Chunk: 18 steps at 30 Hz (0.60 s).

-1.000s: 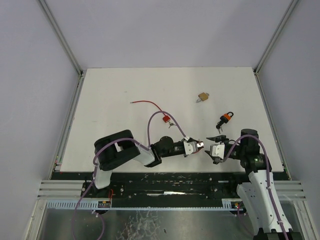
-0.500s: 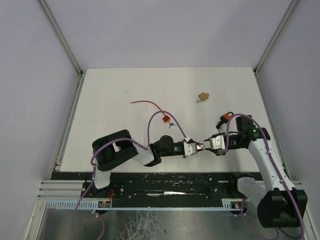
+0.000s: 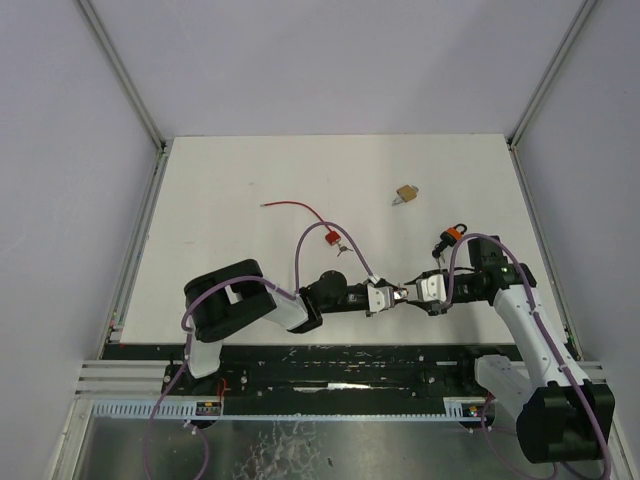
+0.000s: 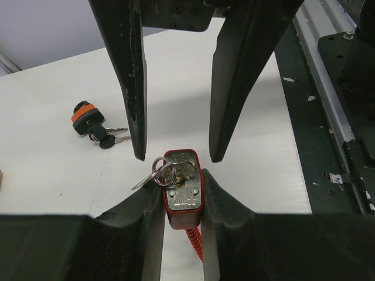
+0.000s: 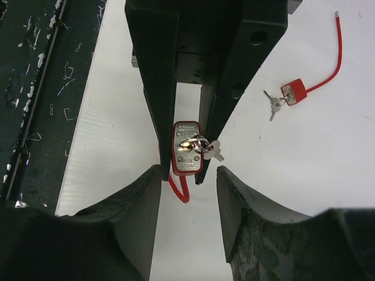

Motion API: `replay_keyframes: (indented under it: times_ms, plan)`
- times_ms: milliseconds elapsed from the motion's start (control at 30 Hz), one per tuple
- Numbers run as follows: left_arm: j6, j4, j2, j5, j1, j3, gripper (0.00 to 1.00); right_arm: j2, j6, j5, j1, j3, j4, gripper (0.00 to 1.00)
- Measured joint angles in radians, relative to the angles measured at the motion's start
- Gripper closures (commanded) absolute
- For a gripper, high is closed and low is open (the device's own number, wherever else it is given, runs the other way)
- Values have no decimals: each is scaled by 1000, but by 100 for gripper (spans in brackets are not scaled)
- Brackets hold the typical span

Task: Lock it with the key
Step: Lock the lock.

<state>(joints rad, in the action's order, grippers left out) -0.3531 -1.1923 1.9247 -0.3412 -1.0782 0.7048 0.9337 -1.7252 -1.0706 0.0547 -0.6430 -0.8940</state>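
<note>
The left gripper (image 3: pixel 397 294) pinched a red padlock (image 4: pixel 183 190) low over the near part of the white table (image 3: pixel 240 170), and the right gripper (image 3: pixel 414 292) faced it with its jaws spread.

The left fingers (image 4: pixel 214 202) pressed on both sides of the padlock body. Its metal keyhole face was turned upward, and a ring of keys (image 4: pixel 160 172) hung at the keyhole. The right fingers (image 4: pixel 133 105) stood apart, one on each side of this face and just beside it, closed on nothing. A red cable shackle (image 5: pixel 179 191) curved out behind the lock. Farther on the table lay a second red padlock (image 3: pixel 329 237) with a long red cable (image 3: pixel 290 205). An orange-and-black padlock (image 3: pixel 453 235) with keys lay beside the right arm, and a brass padlock (image 3: pixel 406 192) lay the farthest.
</note>
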Motion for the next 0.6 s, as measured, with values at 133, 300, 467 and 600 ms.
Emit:
replay_keyframes:
  times_ms: [133, 300, 467, 600]
  plan:
    - [0, 0, 0, -2, 0, 0, 100, 11, 20, 0, 15, 2, 19, 56]
    - [1, 1, 0, -9, 0, 0, 100, 18, 40, -2, 25, 4, 35, 61]
    - [8, 1, 0, -12, 0, 0, 100, 34, 51, -1, 35, 10, 48, 66]
    - [19, 2, 0, -10, 2, 0, 97, 34, 55, 3, 39, 13, 51, 79]
